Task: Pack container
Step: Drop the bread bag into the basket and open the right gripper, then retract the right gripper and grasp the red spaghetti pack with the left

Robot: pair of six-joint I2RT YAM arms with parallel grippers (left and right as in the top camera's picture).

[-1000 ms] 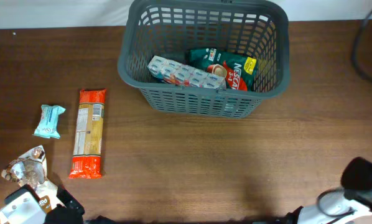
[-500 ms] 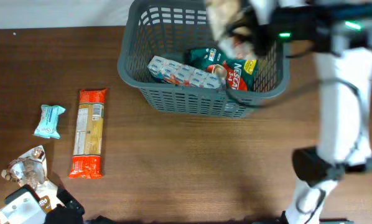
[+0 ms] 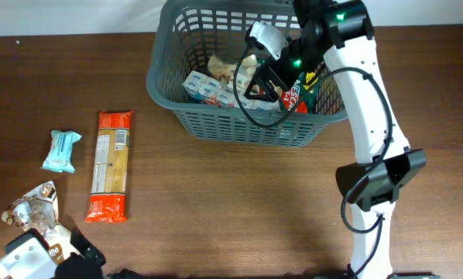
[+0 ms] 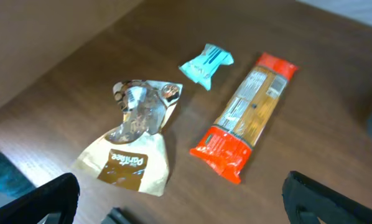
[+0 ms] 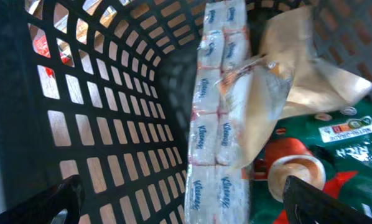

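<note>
The container (image 3: 216, 124), a dark grey slotted basket, stands at the back centre of the table. Inside lie a Kleenex tissue pack (image 3: 208, 89), a green Nescafe packet (image 3: 303, 87) and a beige snack bag (image 3: 225, 68). My right gripper (image 3: 255, 77) hangs inside the basket, open, with nothing between its fingers. In the right wrist view the beige bag (image 5: 279, 93) rests on the tissue pack (image 5: 217, 130), clear of the right gripper (image 5: 183, 208). My left gripper (image 4: 186, 205) is open and empty, raised over the table's front left, just short of a brown and beige bag (image 4: 139, 137).
On the left of the table lie a light blue packet (image 3: 61, 149), a long orange pasta packet (image 3: 110, 165) and the brown and beige bag (image 3: 34, 205). The blue packet (image 4: 206, 64) and orange packet (image 4: 248, 115) show in the left wrist view too. The right arm's base (image 3: 375, 182) stands at right.
The right arm swung from the right over the basket carrying a beige bag, dropped into the basket and opened. The bag now lies inside. The left arm stayed still.
</note>
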